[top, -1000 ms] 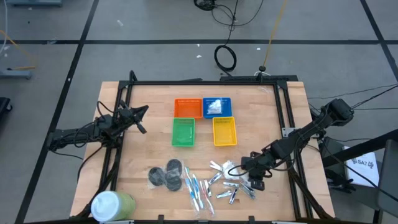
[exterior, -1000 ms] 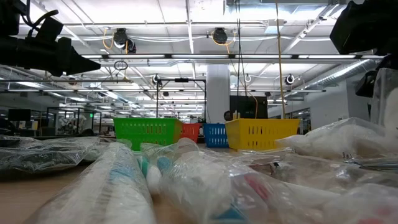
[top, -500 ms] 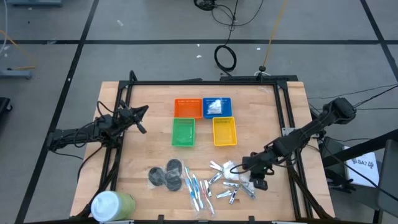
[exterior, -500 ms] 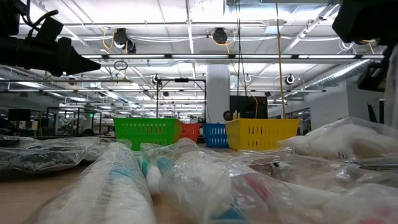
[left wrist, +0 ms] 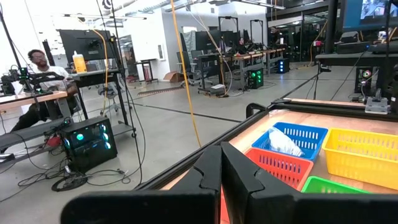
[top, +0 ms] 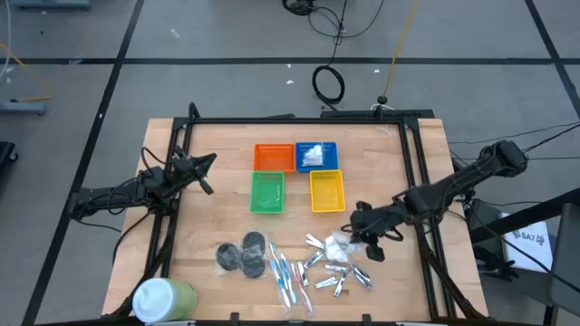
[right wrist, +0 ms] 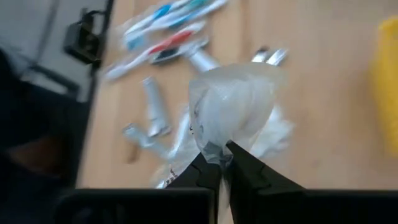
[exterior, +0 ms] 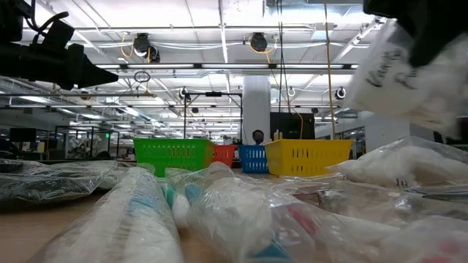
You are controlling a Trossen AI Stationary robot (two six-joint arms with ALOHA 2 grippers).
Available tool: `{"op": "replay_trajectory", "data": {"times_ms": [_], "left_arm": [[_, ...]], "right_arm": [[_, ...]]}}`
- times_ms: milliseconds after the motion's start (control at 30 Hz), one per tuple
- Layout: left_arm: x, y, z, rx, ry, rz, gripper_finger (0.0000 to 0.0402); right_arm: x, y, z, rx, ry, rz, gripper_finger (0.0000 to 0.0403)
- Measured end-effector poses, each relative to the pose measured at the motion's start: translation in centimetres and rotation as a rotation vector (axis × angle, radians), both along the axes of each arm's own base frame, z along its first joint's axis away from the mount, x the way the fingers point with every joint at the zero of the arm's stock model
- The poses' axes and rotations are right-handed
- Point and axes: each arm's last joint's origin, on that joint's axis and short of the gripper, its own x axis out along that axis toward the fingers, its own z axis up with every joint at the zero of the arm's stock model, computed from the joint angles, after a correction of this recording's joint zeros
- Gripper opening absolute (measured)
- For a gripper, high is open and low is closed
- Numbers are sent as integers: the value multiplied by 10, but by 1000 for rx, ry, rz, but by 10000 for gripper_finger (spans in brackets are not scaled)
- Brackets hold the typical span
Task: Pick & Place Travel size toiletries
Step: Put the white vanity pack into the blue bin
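Wooden desk (top: 217, 213) carries four baskets (top: 298, 177), grey discs (top: 241, 254), toothbrushes (top: 288, 276), clippers (top: 340, 276) and a tub (top: 163, 297).

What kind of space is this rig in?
Likely an open robotics lab or workshop. Past the table are rows of workbenches with glowing PC towers, a person seated at a desk, exposed ceiling lights and ducting, and cables on a concrete floor.

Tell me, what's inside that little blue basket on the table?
The blue basket holds a white puffy packet, seen from above and also from the left wrist view. Anything underneath that packet is covered, so I cannot tell whether more lies there.
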Motion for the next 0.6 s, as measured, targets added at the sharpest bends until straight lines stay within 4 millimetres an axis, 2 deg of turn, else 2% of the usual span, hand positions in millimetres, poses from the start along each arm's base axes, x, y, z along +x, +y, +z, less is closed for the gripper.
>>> {"op": "replay_trajectory", "data": {"times_ms": [367, 600], "left_arm": [[0, 0, 0, 0, 0, 0, 1], [0, 0, 0, 0, 0, 0, 1]], "right_arm": [[28, -43, 17, -377, -323, -80, 6], [46, -93, 22, -529, -497, -213, 6]]}}
